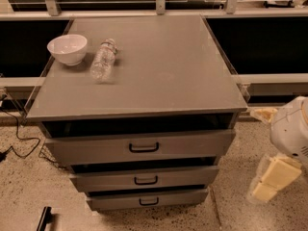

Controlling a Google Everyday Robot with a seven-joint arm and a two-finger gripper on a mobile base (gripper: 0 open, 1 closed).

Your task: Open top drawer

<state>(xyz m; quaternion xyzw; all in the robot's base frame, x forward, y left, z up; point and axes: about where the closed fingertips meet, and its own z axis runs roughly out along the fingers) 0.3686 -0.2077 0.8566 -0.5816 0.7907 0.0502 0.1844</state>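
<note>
No readable text, bottle (103, 60) label illegible, end effector (270, 181) lower right

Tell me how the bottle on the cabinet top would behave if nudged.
The bottle lies on its side, so it would probably roll. It looks like clear plastic, so likely light and squashy. The tool hangs low at the right, away from it.

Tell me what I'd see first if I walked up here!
The big grey cabinet in the middle, with three drawers down its front, the top drawer widest. On top, back left, sit a white bowl and a plastic bottle lying on its side. The robot's cream gripper hangs low at the right, apart from the drawers.
</note>
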